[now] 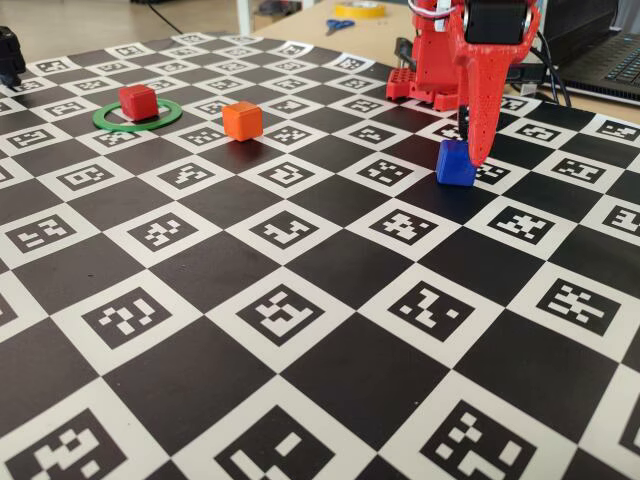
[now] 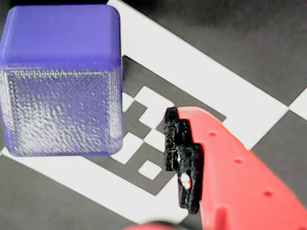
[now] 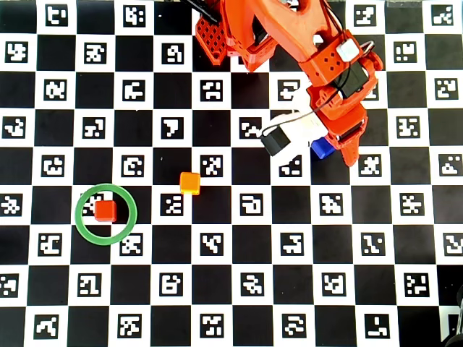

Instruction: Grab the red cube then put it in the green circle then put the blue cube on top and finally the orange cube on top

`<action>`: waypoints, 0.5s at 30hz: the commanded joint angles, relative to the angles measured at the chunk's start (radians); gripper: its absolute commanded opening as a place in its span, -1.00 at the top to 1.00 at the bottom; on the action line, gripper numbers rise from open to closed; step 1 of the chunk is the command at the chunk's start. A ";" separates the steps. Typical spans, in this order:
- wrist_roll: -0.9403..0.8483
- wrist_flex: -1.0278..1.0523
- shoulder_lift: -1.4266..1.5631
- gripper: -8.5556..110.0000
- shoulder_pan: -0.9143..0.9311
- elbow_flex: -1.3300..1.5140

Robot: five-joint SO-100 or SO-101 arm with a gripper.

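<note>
In the overhead view the red cube (image 3: 105, 210) sits inside the green circle (image 3: 105, 214) at the left of the desk (image 3: 231, 289). The orange cube (image 3: 190, 182) lies to the right of the circle and a little further up, apart from it. The blue cube (image 3: 321, 150) lies well to the right of the orange cube, partly under the arm (image 3: 304, 50), whose base stands at the top edge. In the fixed view the tool (image 1: 468, 150) comes down just beside the blue cube (image 1: 455, 163), at its right. In the wrist view one finger (image 2: 230, 167) stands right of the blue cube (image 2: 61, 81), apart from it.
</note>
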 commanded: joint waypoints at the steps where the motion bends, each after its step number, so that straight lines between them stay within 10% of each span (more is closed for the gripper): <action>1: 0.003 -0.021 -0.003 0.12 0.009 -0.006; 15: -0.009 -0.086 -0.049 0.21 0.014 -0.003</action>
